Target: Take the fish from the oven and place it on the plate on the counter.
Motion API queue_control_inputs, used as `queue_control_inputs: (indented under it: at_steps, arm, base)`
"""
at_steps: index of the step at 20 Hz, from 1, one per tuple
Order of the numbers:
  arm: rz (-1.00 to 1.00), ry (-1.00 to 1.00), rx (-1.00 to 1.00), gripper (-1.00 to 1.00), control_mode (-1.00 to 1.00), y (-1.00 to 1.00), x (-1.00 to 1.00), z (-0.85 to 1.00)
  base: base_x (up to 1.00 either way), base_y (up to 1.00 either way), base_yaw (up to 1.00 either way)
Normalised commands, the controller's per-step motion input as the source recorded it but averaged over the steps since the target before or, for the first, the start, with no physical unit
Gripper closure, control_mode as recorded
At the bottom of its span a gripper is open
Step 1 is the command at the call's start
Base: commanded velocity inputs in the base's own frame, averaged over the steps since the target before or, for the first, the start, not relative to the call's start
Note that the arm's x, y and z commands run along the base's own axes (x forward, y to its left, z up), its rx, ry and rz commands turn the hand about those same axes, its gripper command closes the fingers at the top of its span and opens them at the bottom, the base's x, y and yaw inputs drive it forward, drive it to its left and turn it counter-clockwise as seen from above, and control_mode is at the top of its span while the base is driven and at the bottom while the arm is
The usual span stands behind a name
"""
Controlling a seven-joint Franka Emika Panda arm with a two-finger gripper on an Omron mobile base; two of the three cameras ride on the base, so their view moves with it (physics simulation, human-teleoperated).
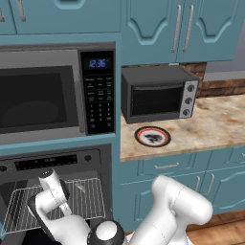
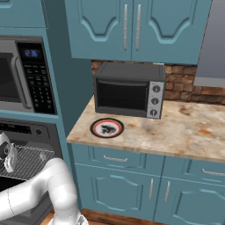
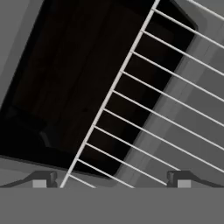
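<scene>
Jaws [image 3: 109, 179] spread wide, empty, above the oven's wire rack [image 3: 166, 113].

Plate [image 1: 152, 136] on counter [image 1: 215, 124] — right of oven [image 1: 57, 191]; before toaster oven [image 1: 159, 93]

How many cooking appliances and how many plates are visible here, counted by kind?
Oven: 1
Microwave: 1
Toaster oven: 1
Plate: 1
Total: 4

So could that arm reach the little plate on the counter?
Probably yes. The plate lies bare near the counter front edge, the toaster oven behind it, not over it. The open gripper is at the oven rack, so the arm must swing right.
</scene>
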Motion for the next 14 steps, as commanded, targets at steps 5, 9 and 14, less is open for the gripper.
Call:
queue_control_inputs:
  at_steps: [5, 9, 14]
  arm:
    - [0.39, -0.01, -0.12, -1.00, -1.00, -0.44, -0.17, -0.47]
    - [0.49, -0.08, -0.10, -1.00, -1.00, -0.36, 0.15, -0.21]
    - [0.59, -0.01, -0.06, -1.00, -1.00, -0.36, 0.48, 0.01]
  base:
    - [0.00, 0.00, 0.00]
    - [0.00, 0.00, 0.00]
    - [0.00, 0.00, 0.00]
